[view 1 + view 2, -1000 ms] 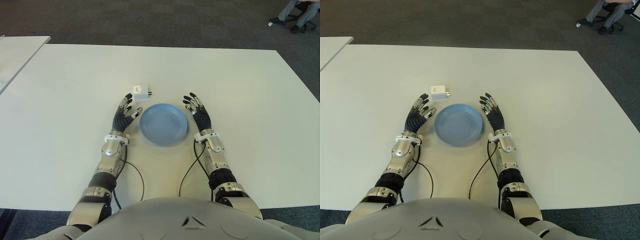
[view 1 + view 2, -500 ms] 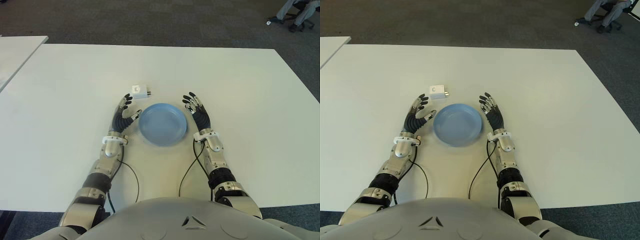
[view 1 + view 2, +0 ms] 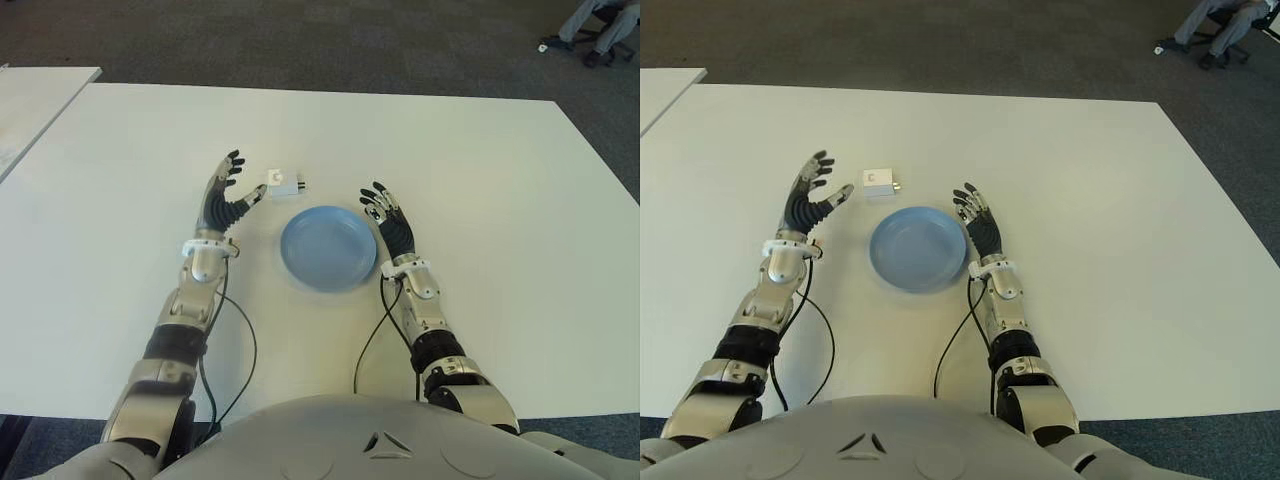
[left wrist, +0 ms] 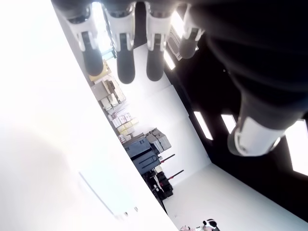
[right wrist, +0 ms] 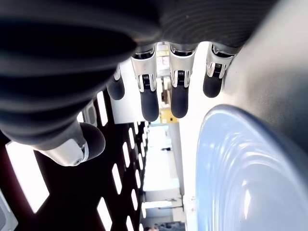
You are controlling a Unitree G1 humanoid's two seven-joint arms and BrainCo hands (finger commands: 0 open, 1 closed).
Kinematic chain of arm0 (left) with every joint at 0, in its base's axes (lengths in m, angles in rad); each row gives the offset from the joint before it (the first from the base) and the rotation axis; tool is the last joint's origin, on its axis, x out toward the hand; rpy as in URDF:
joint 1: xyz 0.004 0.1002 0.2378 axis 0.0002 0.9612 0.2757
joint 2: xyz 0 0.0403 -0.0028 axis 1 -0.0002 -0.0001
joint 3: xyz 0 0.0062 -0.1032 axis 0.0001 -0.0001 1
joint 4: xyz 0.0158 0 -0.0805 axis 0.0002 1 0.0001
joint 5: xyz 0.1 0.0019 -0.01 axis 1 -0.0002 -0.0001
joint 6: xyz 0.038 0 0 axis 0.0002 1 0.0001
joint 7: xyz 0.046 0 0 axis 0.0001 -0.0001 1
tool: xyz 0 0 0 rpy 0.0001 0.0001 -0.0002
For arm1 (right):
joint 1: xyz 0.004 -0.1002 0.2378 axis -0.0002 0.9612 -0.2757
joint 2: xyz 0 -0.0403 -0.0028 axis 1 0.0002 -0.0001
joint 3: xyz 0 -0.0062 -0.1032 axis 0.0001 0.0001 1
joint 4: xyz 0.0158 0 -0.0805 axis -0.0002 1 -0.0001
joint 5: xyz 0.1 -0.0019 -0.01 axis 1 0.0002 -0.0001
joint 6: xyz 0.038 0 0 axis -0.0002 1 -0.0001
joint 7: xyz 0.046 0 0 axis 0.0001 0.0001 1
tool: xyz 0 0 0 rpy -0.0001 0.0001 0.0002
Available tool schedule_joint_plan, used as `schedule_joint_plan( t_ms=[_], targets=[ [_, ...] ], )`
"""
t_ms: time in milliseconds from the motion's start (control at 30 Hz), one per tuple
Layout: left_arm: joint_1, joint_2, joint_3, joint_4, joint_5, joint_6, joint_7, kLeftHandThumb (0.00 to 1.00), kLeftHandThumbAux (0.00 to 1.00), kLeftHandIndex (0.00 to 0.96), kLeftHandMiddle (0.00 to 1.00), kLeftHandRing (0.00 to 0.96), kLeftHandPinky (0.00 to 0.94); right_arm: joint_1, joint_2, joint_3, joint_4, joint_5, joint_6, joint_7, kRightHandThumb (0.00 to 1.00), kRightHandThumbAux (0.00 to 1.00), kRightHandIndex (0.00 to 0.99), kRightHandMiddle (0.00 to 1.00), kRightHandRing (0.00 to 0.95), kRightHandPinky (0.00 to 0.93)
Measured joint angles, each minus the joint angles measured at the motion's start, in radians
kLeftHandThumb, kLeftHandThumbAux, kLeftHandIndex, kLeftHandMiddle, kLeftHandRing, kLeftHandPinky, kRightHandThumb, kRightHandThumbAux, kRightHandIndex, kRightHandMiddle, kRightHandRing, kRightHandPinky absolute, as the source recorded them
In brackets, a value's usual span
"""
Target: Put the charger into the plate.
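A small white charger point(image 3: 281, 183) with metal prongs lies on the white table point(image 3: 480, 170), just beyond the upper left rim of the blue plate point(image 3: 329, 248). My left hand point(image 3: 226, 192) is raised off the table to the left of the charger, its fingers spread and holding nothing. In the left wrist view the charger point(image 4: 103, 194) shows as a pale block apart from the fingers point(image 4: 126, 60). My right hand point(image 3: 385, 215) shows beside the plate's right rim, fingers relaxed and empty; the plate's edge point(image 5: 240, 168) fills part of the right wrist view.
A second white table point(image 3: 35, 105) stands at the far left. A person's legs and a chair base point(image 3: 595, 30) show on the dark carpet at the top right. Cables point(image 3: 245, 345) run from both wrists toward my body.
My left hand has lifted from beside the plate's left rim and moved up and to the left, fingers closing slightly, now level with the charger. Right hand and charger stay in place.
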State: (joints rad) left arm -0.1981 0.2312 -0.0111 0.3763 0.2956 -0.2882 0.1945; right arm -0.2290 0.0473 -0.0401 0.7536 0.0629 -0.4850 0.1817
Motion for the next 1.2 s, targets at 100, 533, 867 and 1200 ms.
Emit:
schedule_joint_plan(
  t_ms=[100, 533, 867, 1200],
  targets=[
    [-0.042, 0.01, -0.004, -0.017, 0.002, 0.014, -0.005, 0.258, 0.548, 0.108, 0.169, 0.169, 0.203, -0.006, 0.002, 0.001, 0.002, 0.0, -0.001, -0.001, 0.0, 0.505, 0.055, 0.199, 0.142, 0.052],
    [-0.164, 0.028, -0.031, -0.03, 0.018, 0.078, -0.028, 0.218, 0.551, 0.124, 0.146, 0.136, 0.149, -0.013, 0.012, 0.001, 0.008, 0.001, -0.002, -0.01, 0.0, 0.518, 0.048, 0.191, 0.138, 0.062],
    [-0.289, 0.031, -0.122, 0.083, 0.132, 0.14, -0.016, 0.112, 0.536, 0.074, 0.13, 0.129, 0.142, -0.018, 0.012, -0.002, 0.017, 0.002, 0.0, -0.013, 0.0, 0.528, 0.046, 0.194, 0.143, 0.07],
    [-0.514, 0.036, -0.293, 0.439, 0.336, 0.087, 0.158, 0.108, 0.524, 0.007, 0.047, 0.049, 0.072, -0.024, 0.013, -0.004, 0.027, 0.003, -0.005, -0.013, 0.0, 0.527, 0.047, 0.204, 0.156, 0.077]
  ],
)
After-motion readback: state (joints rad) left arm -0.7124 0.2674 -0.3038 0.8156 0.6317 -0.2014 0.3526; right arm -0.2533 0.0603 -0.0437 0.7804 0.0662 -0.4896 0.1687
